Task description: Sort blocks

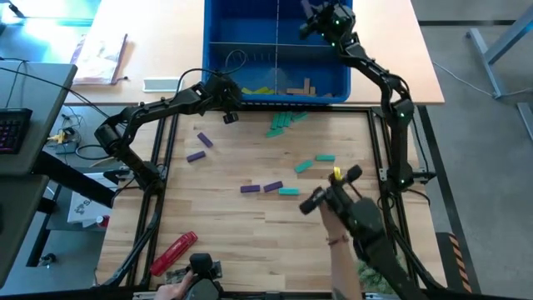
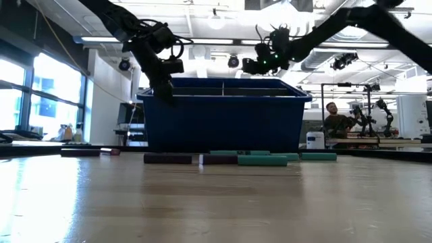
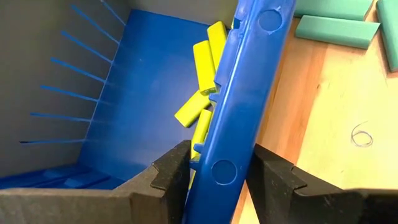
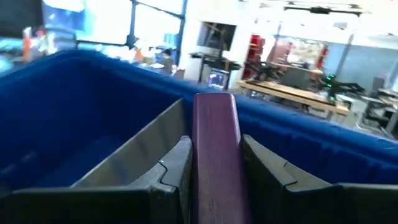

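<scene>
Drop-off step: right gripper [image 4: 214, 163] above bin [image 1: 218, 33], jaws clamped on purple block [image 4: 216, 143] (far compartment below). Left gripper [image 3: 216, 177] jaws astride bin wall, steadying. Next, probably: release over correct compartment.

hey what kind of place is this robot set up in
Most likely a robotics lab or workshop. Beyond the blue bin are exposed ceiling ducts, workbenches carrying more robot arms, and a person at one. A keyboard and loose cables lie beside the table.
</scene>
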